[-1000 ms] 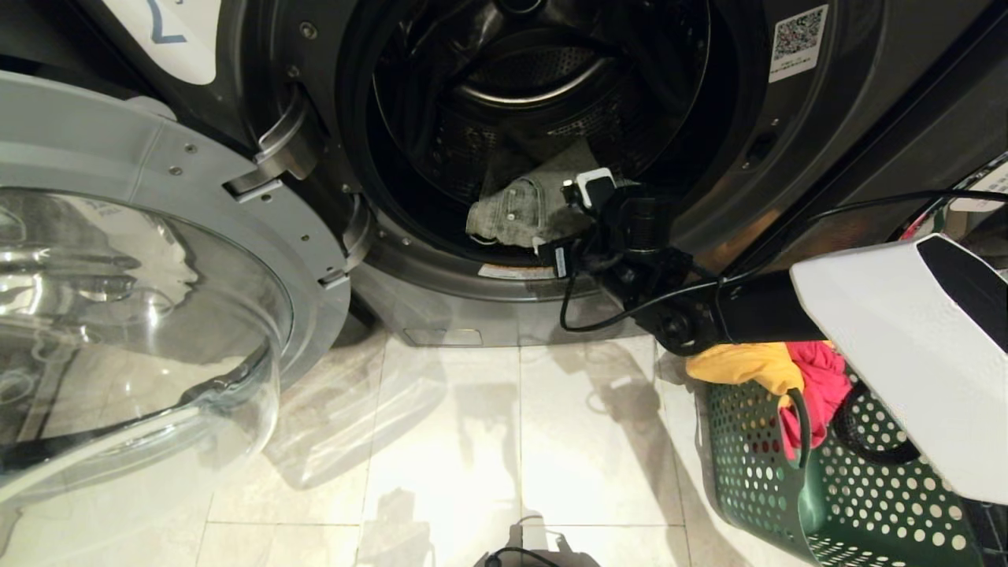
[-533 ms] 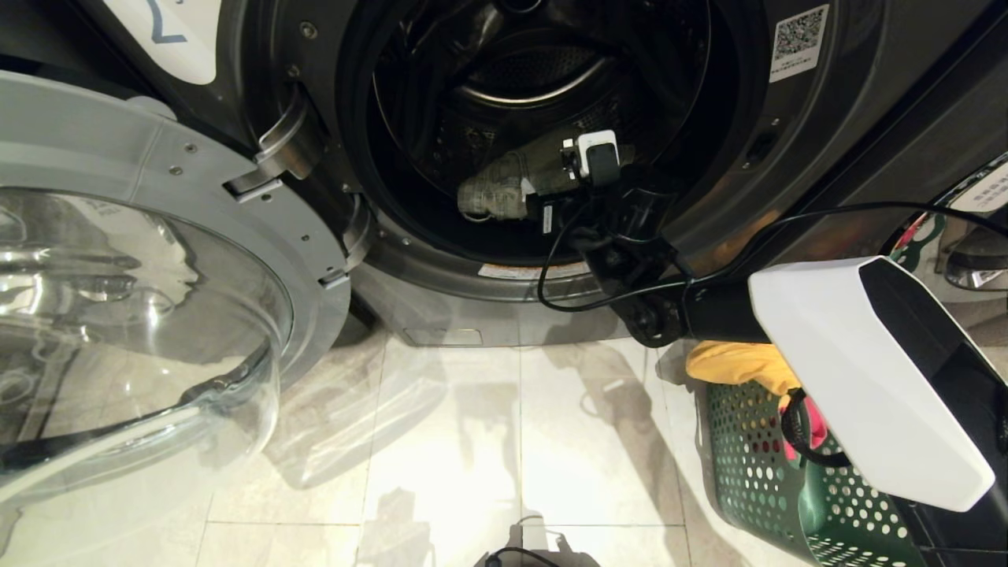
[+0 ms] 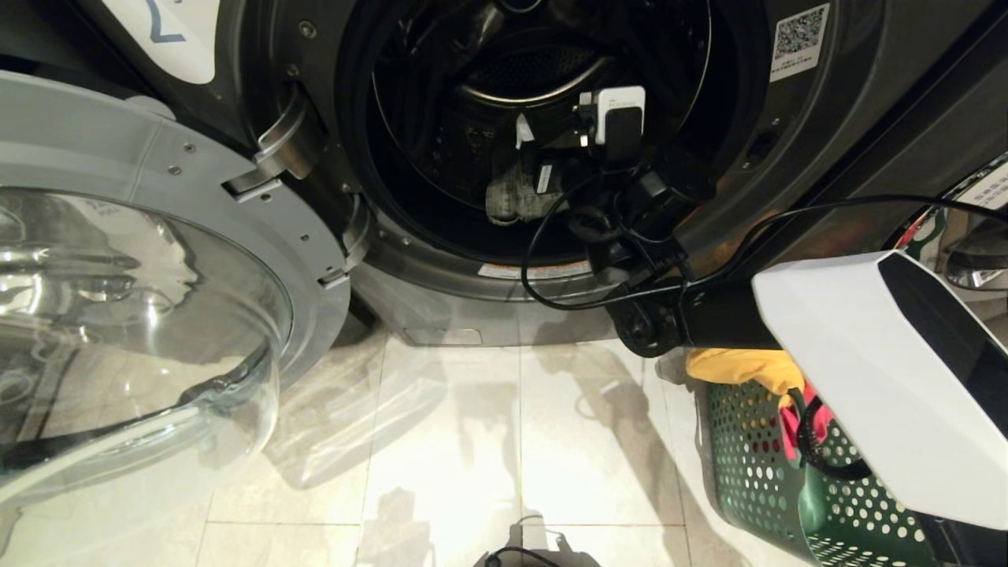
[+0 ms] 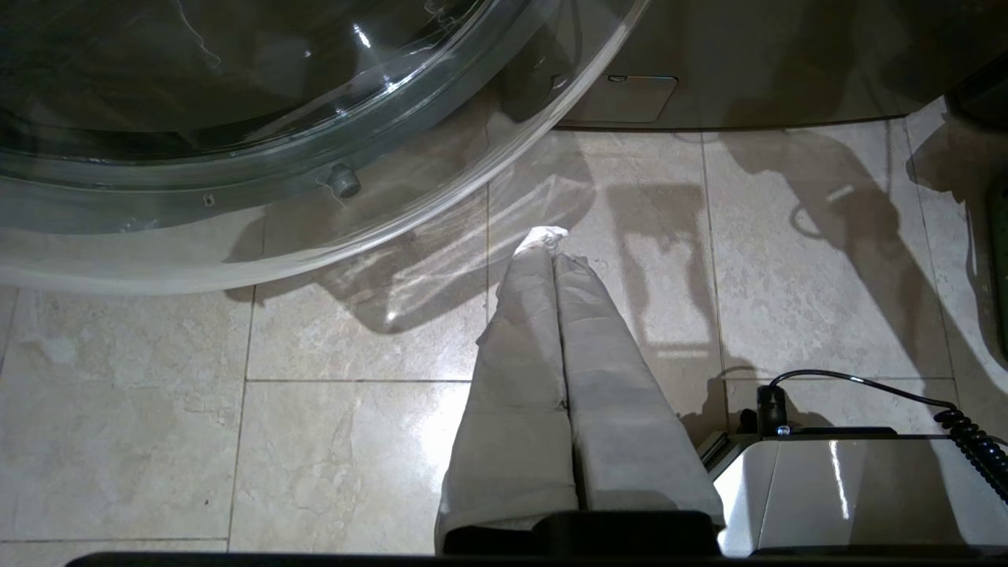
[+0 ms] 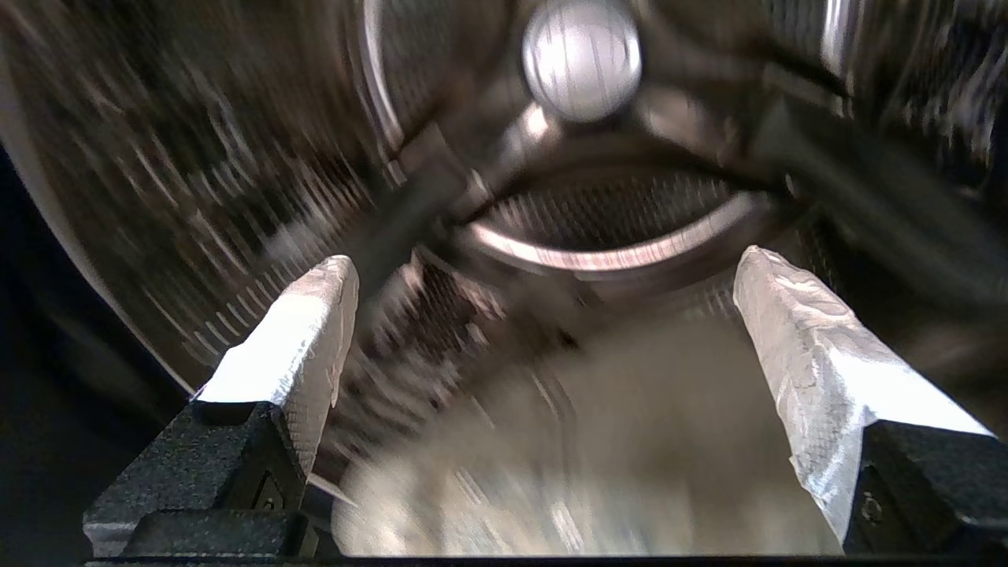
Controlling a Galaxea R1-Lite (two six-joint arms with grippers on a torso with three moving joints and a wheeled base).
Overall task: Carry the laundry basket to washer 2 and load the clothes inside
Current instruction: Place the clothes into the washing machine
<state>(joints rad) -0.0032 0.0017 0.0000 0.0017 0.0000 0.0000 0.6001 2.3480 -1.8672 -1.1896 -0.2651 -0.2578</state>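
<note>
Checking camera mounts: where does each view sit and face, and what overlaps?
Head: high, looking down at the open washer, floor and basket; right arm shows.
Left wrist: faces the floor under the glass door; shut left tool shows.
Right wrist: inside the drum, open right tool over trousers.
Shared: trousers, door.

Washer 2 (image 3: pixel 787 173) mouth open; trousers (image 3: pixel 512 201) seemingly low, room above.

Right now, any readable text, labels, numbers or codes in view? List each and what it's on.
"2": lower part of a blue numeral on the white label, washer front, upper left of the drum opening.
QR sticker, washer front, right of the opening: print too small to read.
Strip label under the opening: unreadable.
</note>
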